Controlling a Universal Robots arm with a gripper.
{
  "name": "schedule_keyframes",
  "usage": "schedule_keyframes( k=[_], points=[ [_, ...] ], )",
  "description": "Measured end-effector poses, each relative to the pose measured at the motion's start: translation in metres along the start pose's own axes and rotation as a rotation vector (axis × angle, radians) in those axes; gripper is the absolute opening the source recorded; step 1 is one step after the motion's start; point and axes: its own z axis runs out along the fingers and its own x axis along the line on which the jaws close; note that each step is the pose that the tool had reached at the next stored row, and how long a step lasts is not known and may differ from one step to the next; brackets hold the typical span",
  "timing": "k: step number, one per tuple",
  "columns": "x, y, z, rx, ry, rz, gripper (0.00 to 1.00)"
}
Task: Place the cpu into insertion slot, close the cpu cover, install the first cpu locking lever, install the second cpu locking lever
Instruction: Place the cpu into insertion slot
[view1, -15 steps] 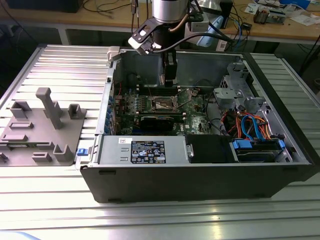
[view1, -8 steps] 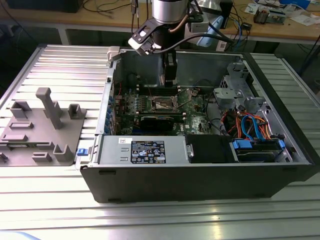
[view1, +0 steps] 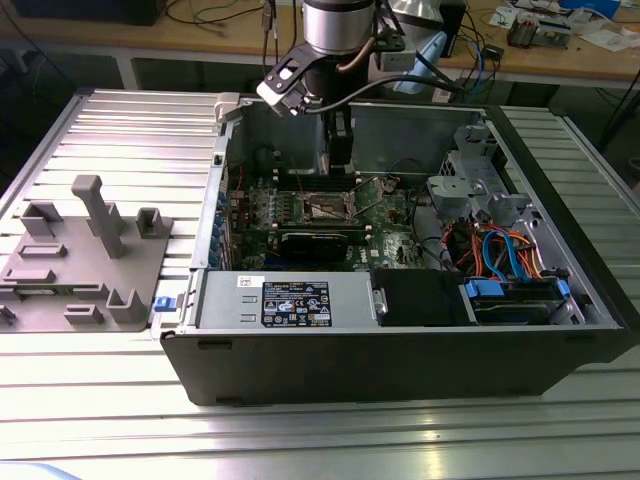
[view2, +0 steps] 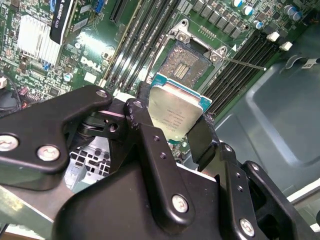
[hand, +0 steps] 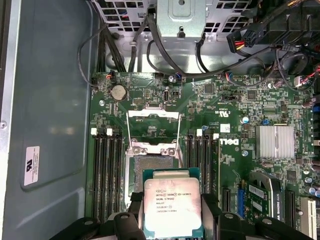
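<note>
The two black fingers (view2: 145, 130) are clamped on the cpu (view2: 177, 112), one on each of two opposite edges, with its silvery-grey top facing the cameras in both wrist views. The gripper (hand: 172, 210) carries the chip clear of the board, and the thin green rim around the metal lid is visible.

In the first wrist view, the insertion slot (hand: 152, 167) lies just past the held chip. Its dark contact field is bare and nothing is seated in it. The cpu cover (hand: 153, 115) is swung open, its square window framing green board, on the side of the slot away from the chip. In the second wrist view, one thin locking lever (view2: 245, 62) angles out from the socket's corner, unlatched. Long memory slots (hand: 107, 170) run alongside the socket on both flanks.

In the exterior view the arm reaches down into the open computer case (view1: 400, 360), and the socket sits near the fingertips at about six o'clock from them. Farther along at six o'clock, against the case's near wall, is the grey power supply (view1: 290, 300). A tangle of blue and orange cables (view1: 500, 250) sits at about four o'clock from the socket. Outside the case, at nine o'clock toward the exterior view's left, a grey fixture tray (view1: 80, 260) rests on the ribbed metal table (view1: 100, 110).
</note>
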Motion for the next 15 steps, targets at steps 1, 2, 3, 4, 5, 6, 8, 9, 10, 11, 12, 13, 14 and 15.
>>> schedule_keyframes(
  k=[1,2,3,4,5,6,8,9,10,11,12,13,14,15],
  points=[
    [-0.0001,-0.0001,0.0003,0.0,0.0005,0.0,0.55],
    [0.0,-0.0001,0.0009,-0.0001,0.0006,0.0,0.55],
    [-0.0001,-0.0001,0.001,0.0,0.0005,0.0,0.55],
    [-0.0001,-0.0002,0.0011,0.0,0.0004,0.0,0.55],
    [-0.0001,-0.0002,0.0013,0.0,0.0004,0.0,0.55],
    [-0.0001,-0.0002,0.0014,0.0,0.0005,0.0,0.55],
    [-0.0001,-0.0003,0.0019,-0.0001,0.0007,0.0,0.55],
    [0.0,-0.0003,0.0022,-0.0002,0.0007,0.0,0.55],
    [0.0004,-0.0003,0.0024,-0.0001,0.0007,0.0,0.55],
    [0.0016,-0.0003,0.0027,0.0,0.0006,0.0,0.55],
    [0.0032,-0.0003,0.0031,0.0,0.0006,0.0,0.55],
    [0.0042,-0.0003,0.0033,0.0,0.0005,0.0,0.55],
    [0.0055,-0.0003,0.0036,0.0,0.0004,0.0,0.55],
    [0.0064,-0.0003,0.0039,0.0001,0.0001,0.0,0.55]
  ],
)
